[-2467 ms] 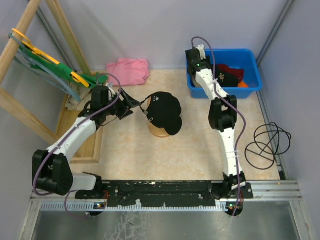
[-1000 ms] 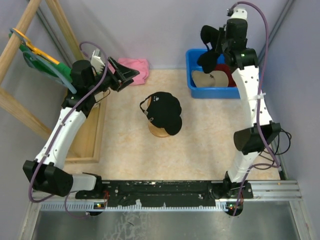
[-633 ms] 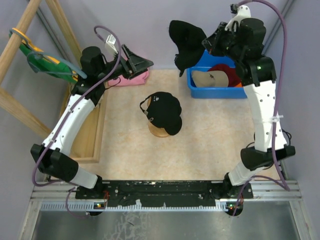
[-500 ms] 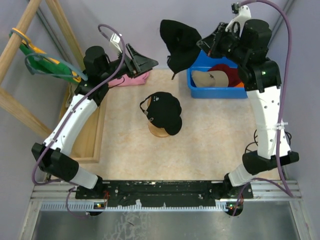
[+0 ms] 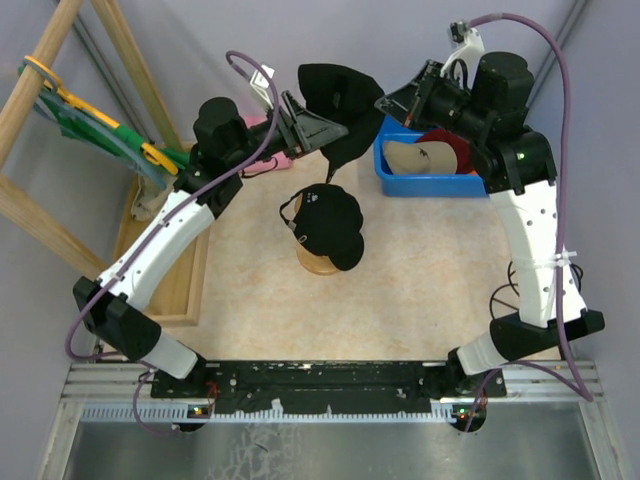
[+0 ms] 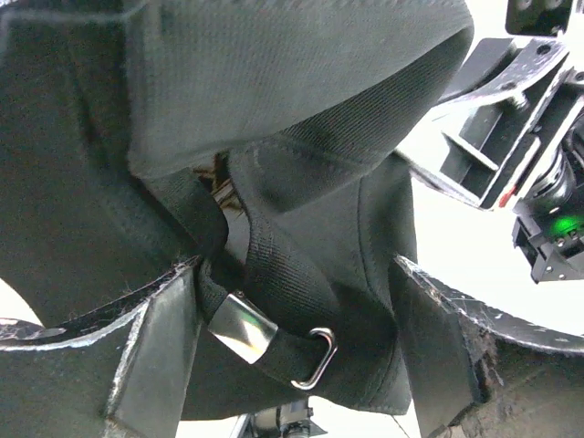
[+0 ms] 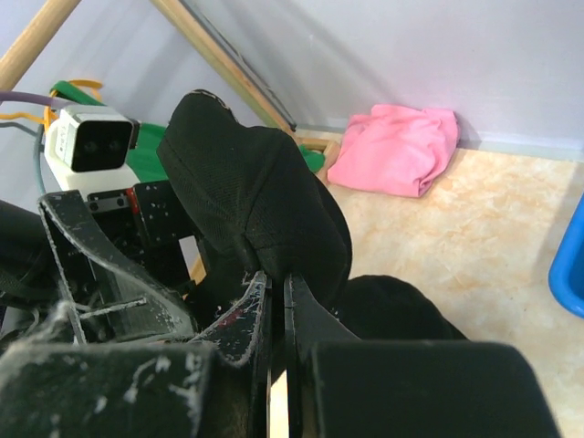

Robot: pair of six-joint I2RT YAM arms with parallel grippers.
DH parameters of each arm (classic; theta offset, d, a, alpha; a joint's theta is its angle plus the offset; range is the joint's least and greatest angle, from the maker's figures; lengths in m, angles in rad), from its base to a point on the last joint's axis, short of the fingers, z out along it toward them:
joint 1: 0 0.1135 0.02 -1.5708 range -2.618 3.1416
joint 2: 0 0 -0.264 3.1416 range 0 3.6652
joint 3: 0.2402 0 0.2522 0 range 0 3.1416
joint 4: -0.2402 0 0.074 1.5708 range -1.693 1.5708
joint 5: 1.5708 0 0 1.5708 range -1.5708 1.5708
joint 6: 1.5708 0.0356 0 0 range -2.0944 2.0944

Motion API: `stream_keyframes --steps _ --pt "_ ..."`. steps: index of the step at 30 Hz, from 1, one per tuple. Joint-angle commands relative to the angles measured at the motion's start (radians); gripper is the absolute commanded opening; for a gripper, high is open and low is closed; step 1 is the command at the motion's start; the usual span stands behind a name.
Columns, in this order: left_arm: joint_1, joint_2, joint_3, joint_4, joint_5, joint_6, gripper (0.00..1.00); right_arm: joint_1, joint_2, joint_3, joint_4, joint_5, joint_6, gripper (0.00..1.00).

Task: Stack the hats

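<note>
A black baseball cap [image 5: 340,95] hangs in the air above the middle of the table, and my right gripper [image 5: 386,101] is shut on its edge [image 7: 255,201]. My left gripper [image 5: 325,120] has come up to it from the left and stands open. Its fingers [image 6: 155,356] straddle the cap's back strap and metal buckle [image 6: 242,328] without pinching them. Below, another black hat [image 5: 325,225] sits on a wooden stand [image 5: 318,265]. A tan cap [image 5: 412,156] and a dark red hat [image 5: 447,142] lie in the blue bin [image 5: 440,185].
A pink folded cloth [image 7: 397,151] lies by the back wall. A green garment on a yellow hanger [image 5: 95,120] hangs from the wooden rack [image 5: 40,90] at the left. A black wire stand lies at the right edge.
My right arm has lifted the black cap out of the bin and moved it left. My left arm has risen and moved right until its open fingers reach around the cap.
</note>
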Motion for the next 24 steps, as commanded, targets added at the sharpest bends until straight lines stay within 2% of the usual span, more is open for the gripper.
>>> stream_keyframes --steps 1,2,5,7,9,10,12,13,16,19,21,24 --pt "-0.026 0.006 0.003 0.079 -0.047 -0.020 0.81 0.016 -0.071 -0.054 0.100 -0.030 0.043 0.00" --pt "-0.031 0.010 0.001 0.087 -0.054 -0.025 0.75 0.018 -0.074 -0.063 0.104 -0.029 0.046 0.00" --pt "-0.037 0.016 0.000 0.106 -0.086 -0.036 0.33 0.018 -0.072 -0.068 0.086 -0.023 0.033 0.00" --pt "-0.037 0.026 0.015 0.110 -0.105 -0.026 0.19 0.019 -0.067 -0.063 0.069 -0.011 0.018 0.00" --pt "-0.036 0.040 0.034 0.139 -0.121 -0.017 0.11 0.018 -0.060 -0.058 0.061 -0.003 0.004 0.00" --pt "-0.035 0.046 0.041 0.163 -0.124 -0.017 0.07 0.018 -0.057 -0.059 0.061 0.002 0.002 0.04" --pt "-0.023 0.062 0.063 0.214 -0.123 -0.025 0.03 0.018 -0.060 -0.072 0.076 0.014 -0.003 0.31" --pt "-0.014 0.069 0.074 0.251 -0.117 -0.037 0.01 0.017 -0.064 -0.082 0.085 0.024 -0.003 0.41" --pt "0.023 0.101 0.146 0.340 -0.073 -0.084 0.00 -0.028 -0.097 -0.147 0.141 0.017 0.023 0.63" --pt "0.052 0.167 0.270 0.348 -0.032 -0.126 0.00 -0.164 -0.172 -0.375 0.338 -0.123 0.176 0.70" --pt "0.059 0.210 0.350 0.346 -0.015 -0.159 0.00 -0.277 -0.224 -0.550 0.543 -0.246 0.337 0.72" --pt "0.067 0.269 0.453 0.369 0.001 -0.221 0.00 -0.338 -0.259 -0.758 0.906 -0.394 0.614 0.71"
